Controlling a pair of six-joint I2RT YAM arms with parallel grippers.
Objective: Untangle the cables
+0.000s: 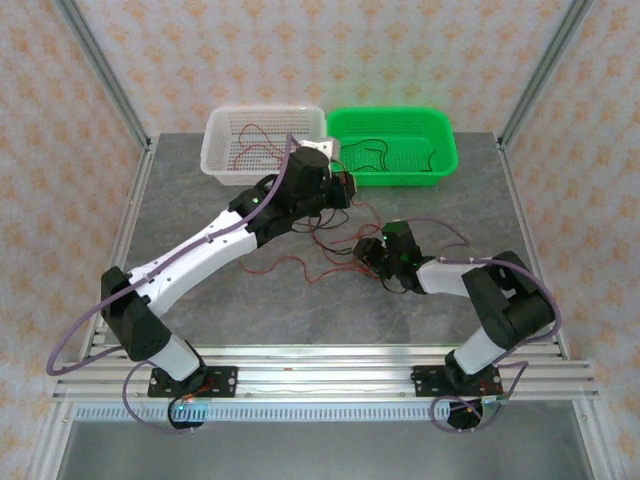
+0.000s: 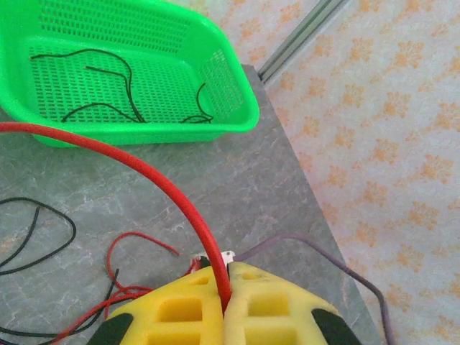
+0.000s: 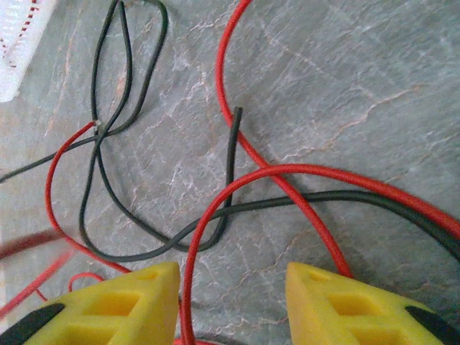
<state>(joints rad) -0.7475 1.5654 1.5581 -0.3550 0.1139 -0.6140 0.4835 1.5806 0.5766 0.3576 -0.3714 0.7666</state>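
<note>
A tangle of thin red and black cables (image 1: 325,255) lies on the grey table between the two arms. My left gripper (image 2: 225,287) is shut on a red wire (image 2: 165,183) that arches up and away to the left; from above, this gripper (image 1: 335,192) sits just in front of the baskets. My right gripper (image 3: 233,277) is open and low over the tangle. A red loop (image 3: 208,215) runs between its yellow fingers, close to the left one, and crosses a black wire (image 3: 233,144). In the top view the right gripper (image 1: 375,255) is at the tangle's right side.
A green basket (image 1: 440,150) at the back holds loose black wires (image 2: 126,79). Beside it on the left, a white basket (image 1: 215,150) holds red wires. Metal frame posts stand at the table's back corners. A lilac-grey arm cable (image 2: 316,248) trails past the left fingers.
</note>
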